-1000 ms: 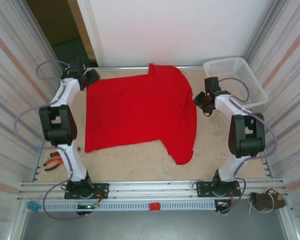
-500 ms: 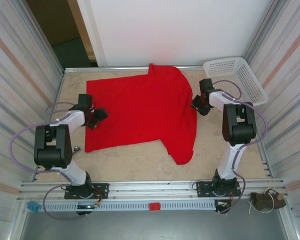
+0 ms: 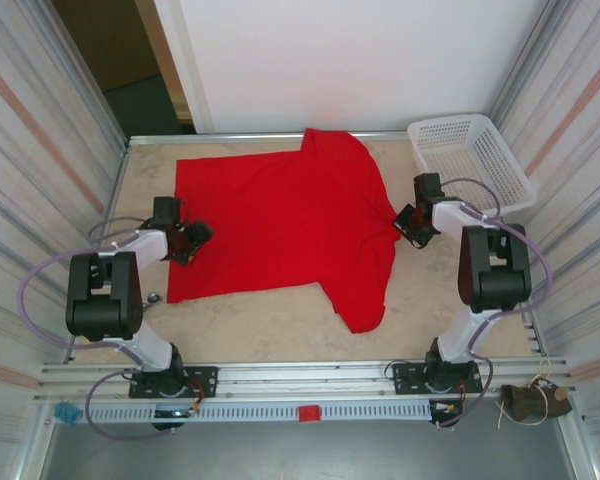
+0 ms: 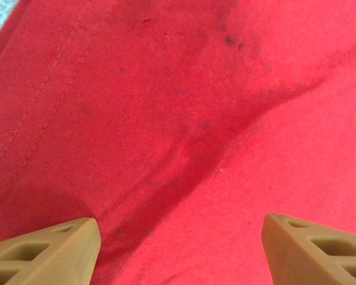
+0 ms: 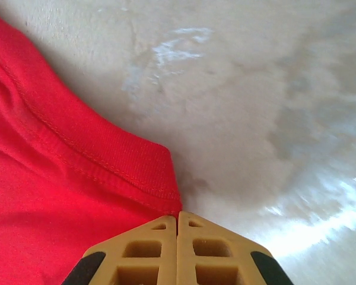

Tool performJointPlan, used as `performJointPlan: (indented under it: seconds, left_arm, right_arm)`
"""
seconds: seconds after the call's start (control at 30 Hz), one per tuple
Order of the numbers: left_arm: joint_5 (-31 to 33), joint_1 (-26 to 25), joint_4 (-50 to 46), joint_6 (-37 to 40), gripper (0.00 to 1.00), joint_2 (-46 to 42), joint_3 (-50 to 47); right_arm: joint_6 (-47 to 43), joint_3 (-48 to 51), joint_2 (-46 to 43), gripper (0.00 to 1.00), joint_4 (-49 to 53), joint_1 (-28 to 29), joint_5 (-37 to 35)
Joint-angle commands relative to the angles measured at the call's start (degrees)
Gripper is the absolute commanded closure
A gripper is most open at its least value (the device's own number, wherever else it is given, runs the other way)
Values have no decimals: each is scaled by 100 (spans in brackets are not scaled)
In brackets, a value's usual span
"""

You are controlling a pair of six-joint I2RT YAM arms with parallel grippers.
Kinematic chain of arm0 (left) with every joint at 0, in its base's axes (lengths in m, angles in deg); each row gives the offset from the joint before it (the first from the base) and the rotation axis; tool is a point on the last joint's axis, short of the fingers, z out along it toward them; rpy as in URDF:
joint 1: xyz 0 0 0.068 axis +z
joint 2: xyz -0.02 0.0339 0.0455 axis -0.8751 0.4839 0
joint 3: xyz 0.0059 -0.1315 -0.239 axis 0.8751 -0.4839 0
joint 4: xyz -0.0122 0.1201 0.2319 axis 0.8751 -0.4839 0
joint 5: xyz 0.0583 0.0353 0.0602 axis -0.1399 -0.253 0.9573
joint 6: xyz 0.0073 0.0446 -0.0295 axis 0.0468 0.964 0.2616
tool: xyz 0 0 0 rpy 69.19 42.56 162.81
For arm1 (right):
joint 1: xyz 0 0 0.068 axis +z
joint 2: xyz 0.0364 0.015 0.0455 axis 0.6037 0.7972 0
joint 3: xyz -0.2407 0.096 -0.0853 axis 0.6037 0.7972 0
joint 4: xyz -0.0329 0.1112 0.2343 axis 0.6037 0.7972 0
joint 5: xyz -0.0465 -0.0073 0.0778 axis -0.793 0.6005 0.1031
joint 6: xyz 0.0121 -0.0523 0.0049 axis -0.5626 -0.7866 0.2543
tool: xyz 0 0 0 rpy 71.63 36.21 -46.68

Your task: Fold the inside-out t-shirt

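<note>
The inside-out t-shirt (image 3: 280, 225), spread across the middle of the overhead frame, looks light and limp, best taken by its stitched hems: the right gripper (image 3: 408, 218) pinches its right-hand edge, while the left gripper (image 3: 193, 240) hangs wide over the left-hand edge.

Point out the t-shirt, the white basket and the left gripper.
t-shirt (image 3: 280, 225), top view, middle of the spread body.
white basket (image 3: 445, 122), top view, its far rim.
left gripper (image 4: 179, 225), left wrist view, midway between its open jaws, over the red cloth.
</note>
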Motion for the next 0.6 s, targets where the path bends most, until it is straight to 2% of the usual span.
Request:
performJointPlan:
  seconds: [0.0,0.13,0.23,0.37,0.4,0.47,0.5,0.57]
  left_arm:
    - [117,68,-207,-92,27,32,-240]
    - [68,70,-236,-26,27,-26,-240]
    - [21,50,-356,88,27,-194,-232]
    - [-28,9,-521,186,27,-537,-288]
    - [-33,-7,-545,201,27,-632,-317]
    - [-25,-27,-642,213,27,-809,-311]
    - [-25,-36,-699,223,27,-889,-312]
    - [-25,-62,-847,251,27,-1111,-303]
  right_arm:
    - [224,244,-446,100,22,-65,-136]
    - [243,417,-492,100,11,-177,-228]
    - [252,510,-689,100,88,-461,-547]
    - [85,389,-833,100,387,-793,-596]
    - [34,351,-847,94,442,-799,-580]
    - [-19,358,-928,62,431,-794,-285]
    - [-16,365,-992,55,457,-761,-152]
    - [-15,405,-1282,50,575,-567,-12]
